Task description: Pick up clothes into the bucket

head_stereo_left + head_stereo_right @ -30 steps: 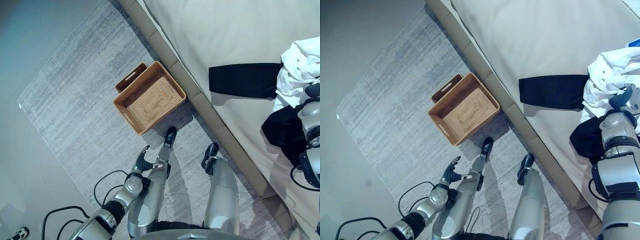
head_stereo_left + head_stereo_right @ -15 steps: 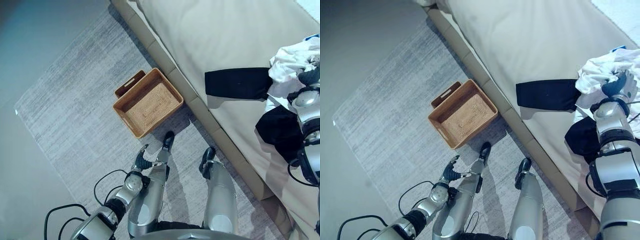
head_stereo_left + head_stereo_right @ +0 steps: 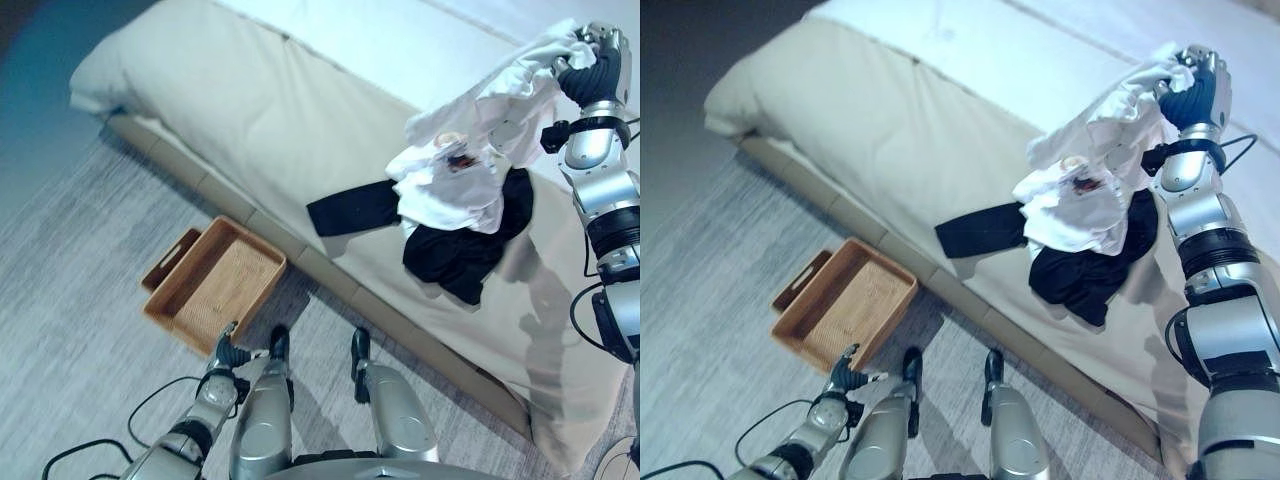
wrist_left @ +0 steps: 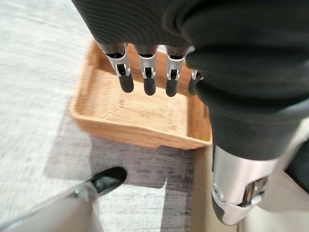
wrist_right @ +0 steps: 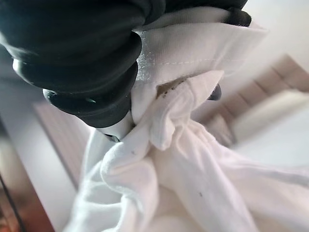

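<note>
silver-grey arms, right arm [image 3: 1220, 300] banded black; hands [image 4: 145, 72] with silver dark-tipped fingers under dark ribbed covers.

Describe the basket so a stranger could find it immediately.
Start at the big beige bed and drop to the grey rug along its near edge. The woven tan basket sits there, rectangular, shallow and empty, with a cut-out handle, unlike the clothes up on the bed.

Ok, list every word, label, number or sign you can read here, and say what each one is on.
None can be read.
White garment, held up by the right hand: a small dark mark near its collar, too small to read.
Black garment on the bed, wicker basket: no print visible.
</note>
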Tool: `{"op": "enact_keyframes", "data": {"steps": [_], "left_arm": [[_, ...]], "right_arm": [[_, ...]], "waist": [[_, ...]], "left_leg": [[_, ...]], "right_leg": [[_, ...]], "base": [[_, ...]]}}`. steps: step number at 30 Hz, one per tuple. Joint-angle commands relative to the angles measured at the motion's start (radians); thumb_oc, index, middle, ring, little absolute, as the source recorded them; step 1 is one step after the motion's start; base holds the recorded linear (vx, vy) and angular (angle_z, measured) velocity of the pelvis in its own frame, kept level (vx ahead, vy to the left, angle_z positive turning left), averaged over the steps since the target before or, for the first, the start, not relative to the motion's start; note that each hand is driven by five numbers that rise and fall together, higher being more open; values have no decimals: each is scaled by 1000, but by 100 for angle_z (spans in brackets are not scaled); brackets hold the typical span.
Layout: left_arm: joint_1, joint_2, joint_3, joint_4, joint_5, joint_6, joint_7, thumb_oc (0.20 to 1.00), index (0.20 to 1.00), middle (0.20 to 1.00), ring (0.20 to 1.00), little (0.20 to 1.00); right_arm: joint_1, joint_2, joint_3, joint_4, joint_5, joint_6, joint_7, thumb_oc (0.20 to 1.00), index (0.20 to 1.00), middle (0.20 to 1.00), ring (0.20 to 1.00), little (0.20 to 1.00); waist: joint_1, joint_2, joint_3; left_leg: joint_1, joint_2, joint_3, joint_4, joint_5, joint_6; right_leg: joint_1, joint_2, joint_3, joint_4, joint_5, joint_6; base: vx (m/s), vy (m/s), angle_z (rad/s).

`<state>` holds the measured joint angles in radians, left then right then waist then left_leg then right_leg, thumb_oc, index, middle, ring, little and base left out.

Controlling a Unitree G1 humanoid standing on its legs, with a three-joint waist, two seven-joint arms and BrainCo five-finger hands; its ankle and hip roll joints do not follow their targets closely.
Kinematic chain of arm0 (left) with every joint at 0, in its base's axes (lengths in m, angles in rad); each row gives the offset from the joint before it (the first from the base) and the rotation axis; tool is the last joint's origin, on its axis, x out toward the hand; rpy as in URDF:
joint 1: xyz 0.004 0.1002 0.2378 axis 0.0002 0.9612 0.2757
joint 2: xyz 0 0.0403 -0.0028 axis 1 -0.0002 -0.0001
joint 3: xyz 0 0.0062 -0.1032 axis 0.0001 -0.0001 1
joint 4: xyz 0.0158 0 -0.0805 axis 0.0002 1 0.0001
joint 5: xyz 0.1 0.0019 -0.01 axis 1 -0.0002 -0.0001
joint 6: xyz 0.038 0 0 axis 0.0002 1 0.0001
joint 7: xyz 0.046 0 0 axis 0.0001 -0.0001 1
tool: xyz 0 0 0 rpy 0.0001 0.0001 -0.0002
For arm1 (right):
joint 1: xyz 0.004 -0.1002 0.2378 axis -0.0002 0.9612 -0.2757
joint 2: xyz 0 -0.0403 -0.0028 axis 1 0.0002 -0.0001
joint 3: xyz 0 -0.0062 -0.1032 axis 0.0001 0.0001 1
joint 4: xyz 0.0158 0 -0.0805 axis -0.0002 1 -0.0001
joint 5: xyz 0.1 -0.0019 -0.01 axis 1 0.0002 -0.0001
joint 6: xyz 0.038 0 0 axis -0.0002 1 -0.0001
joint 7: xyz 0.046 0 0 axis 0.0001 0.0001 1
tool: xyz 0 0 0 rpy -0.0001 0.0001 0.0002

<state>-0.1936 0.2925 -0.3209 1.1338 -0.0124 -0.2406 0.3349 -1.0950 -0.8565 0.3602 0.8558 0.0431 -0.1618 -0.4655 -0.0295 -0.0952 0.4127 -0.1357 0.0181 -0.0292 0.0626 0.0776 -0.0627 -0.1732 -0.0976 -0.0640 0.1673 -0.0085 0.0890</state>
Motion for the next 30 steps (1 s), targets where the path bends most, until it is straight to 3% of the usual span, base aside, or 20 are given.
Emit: {"op": "enact_keyframes", "data": {"steps": [1,3,10,21,27,28,30], "left_arm": [[56,8,11,27,31,-10,-12,1000,1000,1000,1000,1000],[74,2,19,37,52,-6,-29,1000,1000,1000,1000,1000],[131,-33,12,62,105,2,-70,1000,1000,1000,1000,1000],[173,-68,-26,21,136,-4,-132,1000,1000,1000,1000,1000],[90,-55,-86,-179,105,-26,-152,1000,1000,1000,1000,1000],[43,-51,-104,-294,48,-35,-154,1000,1000,1000,1000,1000],[27,-46,-107,-340,23,-35,-156,1000,1000,1000,1000,1000]], "right_arm": [[-6,-63,-11,-91,22,-64,-13,200,200,200,200,200],[36,-84,-57,-153,14,-72,-20,200,200,200,200,200],[194,-125,-206,-350,-15,-94,-26,200,200,200,200,200],[389,-100,-339,-529,-25,-104,19,200,200,200,200,200],[497,-45,-360,-620,-36,-104,62,200,200,200,200,200],[518,-20,-347,-641,-41,-97,84,200,200,200,200,200],[531,-9,-345,-654,-40,-92,94,200,200,200,200,200]], "waist": [[12,-41,-117],[-1,-41,-164],[-28,-26,-244],[-25,1,-297],[-36,16,-313],[-41,23,-318],[-43,26,-319]], "left_leg": [[5,-14,27,79,-95,9],[51,-4,37,46,-92,10],[127,2,49,17,-110,15],[183,7,72,57,-154,14],[204,4,70,60,-163,13],[204,1,70,60,-156,15],[210,1,69,61,-166,16]], "right_leg": [[30,-17,10,-30,28,53],[63,-10,16,-35,20,52],[129,-7,10,-41,-5,50],[199,-2,29,-54,-29,45],[234,-9,19,-70,-34,44],[235,-13,18,-76,-24,44],[244,-14,17,-77,-31,46]], "base": [[132,-6,-26],[91,-19,-30],[87,-16,2],[60,-19,-13],[13,-1,-1],[50,10,4],[31,18,1]]}}
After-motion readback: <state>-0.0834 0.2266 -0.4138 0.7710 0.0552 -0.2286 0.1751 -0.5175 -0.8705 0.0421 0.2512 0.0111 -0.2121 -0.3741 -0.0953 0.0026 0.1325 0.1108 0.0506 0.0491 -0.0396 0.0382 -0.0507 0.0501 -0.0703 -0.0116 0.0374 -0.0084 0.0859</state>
